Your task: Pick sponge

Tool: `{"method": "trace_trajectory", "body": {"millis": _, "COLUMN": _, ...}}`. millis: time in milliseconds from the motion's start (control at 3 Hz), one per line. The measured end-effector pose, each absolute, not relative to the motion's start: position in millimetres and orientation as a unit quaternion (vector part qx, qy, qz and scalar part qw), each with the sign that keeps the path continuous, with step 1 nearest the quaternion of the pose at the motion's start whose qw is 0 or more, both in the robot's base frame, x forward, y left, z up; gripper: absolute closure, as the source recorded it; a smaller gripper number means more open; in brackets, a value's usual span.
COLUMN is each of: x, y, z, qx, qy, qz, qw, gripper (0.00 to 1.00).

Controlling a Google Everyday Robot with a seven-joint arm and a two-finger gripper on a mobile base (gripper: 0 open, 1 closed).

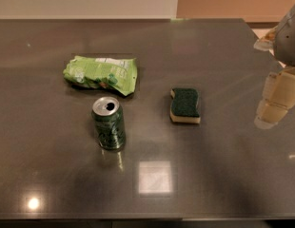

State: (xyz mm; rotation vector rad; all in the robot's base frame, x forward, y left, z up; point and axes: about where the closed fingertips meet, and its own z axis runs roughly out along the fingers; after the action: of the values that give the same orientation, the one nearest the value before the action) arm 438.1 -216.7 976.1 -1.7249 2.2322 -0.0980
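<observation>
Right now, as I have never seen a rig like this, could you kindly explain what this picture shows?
This is one picture from the robot's only camera, looking down on a dark grey table; where the camera is mounted is not on record. The pale shape at the right edge is the gripper, the end of the robot's right arm. It hangs to the right of the things and touches none of them. Three things lie on the table: a light green snack bag, an upright, opened green drink can just in front of it, and to their right the sponge, dark green over pale yellow foam, which the robot is to pick up.
</observation>
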Motion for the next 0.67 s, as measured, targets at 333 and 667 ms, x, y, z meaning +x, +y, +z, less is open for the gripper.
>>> {"method": "trace_trajectory", "body": {"millis": 333, "x": 438.1, "y": -216.7, "z": 976.1, "qx": -0.603, "qy": 0.781, "qz": -0.034, "qw": 0.159, "gripper": 0.0}}
{"method": "trace_trajectory", "body": {"millis": 667, "x": 441.5, "y": -215.5, "z": 977.4, "qx": -0.598, "qy": 0.784, "qz": -0.03, "qw": 0.164, "gripper": 0.0}}
